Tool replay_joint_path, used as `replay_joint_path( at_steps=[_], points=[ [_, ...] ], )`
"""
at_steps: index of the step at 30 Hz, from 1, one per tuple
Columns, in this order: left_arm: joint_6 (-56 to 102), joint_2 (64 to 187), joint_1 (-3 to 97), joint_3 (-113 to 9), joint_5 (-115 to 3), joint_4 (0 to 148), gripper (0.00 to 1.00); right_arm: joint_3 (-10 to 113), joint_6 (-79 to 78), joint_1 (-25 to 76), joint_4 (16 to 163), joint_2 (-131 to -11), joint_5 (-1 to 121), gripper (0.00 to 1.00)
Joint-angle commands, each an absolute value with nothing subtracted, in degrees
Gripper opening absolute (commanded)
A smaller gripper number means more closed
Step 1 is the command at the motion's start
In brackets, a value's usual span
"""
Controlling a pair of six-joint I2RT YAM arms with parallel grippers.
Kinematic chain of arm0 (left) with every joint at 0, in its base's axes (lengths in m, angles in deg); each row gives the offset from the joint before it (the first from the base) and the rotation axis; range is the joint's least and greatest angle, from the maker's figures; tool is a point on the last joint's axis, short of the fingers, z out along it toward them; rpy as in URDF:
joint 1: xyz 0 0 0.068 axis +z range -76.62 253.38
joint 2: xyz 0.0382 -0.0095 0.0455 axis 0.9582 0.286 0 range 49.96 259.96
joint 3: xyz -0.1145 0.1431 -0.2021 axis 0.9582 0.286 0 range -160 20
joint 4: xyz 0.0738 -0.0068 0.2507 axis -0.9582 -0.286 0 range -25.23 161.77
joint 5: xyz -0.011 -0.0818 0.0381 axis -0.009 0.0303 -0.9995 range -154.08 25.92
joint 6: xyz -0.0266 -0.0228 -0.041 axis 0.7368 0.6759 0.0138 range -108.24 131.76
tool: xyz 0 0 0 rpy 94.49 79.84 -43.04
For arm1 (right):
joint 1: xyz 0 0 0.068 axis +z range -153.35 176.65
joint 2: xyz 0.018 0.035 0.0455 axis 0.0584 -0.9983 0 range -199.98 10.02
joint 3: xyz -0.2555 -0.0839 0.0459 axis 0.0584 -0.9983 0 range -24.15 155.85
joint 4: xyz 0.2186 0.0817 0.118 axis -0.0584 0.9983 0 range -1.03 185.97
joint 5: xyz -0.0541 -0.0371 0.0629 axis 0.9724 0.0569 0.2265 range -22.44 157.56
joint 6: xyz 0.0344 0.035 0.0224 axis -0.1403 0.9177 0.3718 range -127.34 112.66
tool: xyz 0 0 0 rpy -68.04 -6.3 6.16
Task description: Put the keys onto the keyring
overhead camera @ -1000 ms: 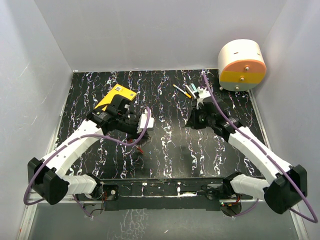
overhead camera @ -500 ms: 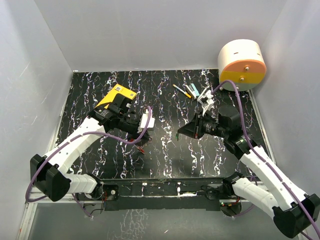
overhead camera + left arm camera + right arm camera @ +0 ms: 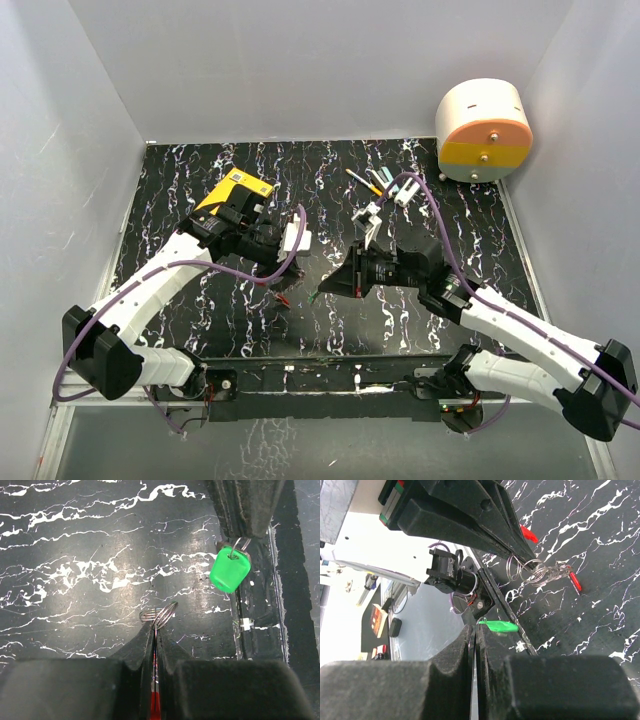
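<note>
From the top external view, the left gripper (image 3: 277,278) points down over the black marbled table (image 3: 200,310), with a red key (image 3: 283,297) just below its tips. The right gripper (image 3: 325,290) reaches in from the right, and a green tag (image 3: 315,297) sits at its tips, near the red key. A yellow box (image 3: 238,188) lies behind the left arm, and pens (image 3: 368,182) lie at the far side.

From the left wrist view, the left gripper (image 3: 156,630) is pressed closed on the wire keyring (image 3: 161,614), whose loops stick out past the tips. The red key (image 3: 155,705) shows in the slit between the fingers. The right gripper (image 3: 241,534) is clamped on the small loop of the green tag (image 3: 230,570), which hangs off the table.

From the right wrist view, the right gripper (image 3: 475,629) is closed, with the green tag (image 3: 497,625) beside its tips. The left gripper (image 3: 522,555) holds the keyring (image 3: 532,571), and the red key (image 3: 575,581) dangles from it.
</note>
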State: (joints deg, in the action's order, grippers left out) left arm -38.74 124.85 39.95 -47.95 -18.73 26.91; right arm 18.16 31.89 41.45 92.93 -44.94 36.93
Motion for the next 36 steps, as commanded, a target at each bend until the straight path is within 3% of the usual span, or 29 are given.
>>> replay_joint_path(
  at_steps=[1, 36],
  points=[
    [-37.88, 123.61, 40.33, -49.44, -19.36, 27.48, 0.00, 21.28, 33.10, 42.38, 86.48, -45.19, 40.19, 0.08],
    [-33.15, 123.46, 39.87, -51.72, -22.67, 28.91, 0.00, 30.57, 34.72, 44.46, 89.78, -56.45, 47.93, 0.08]
  ],
)
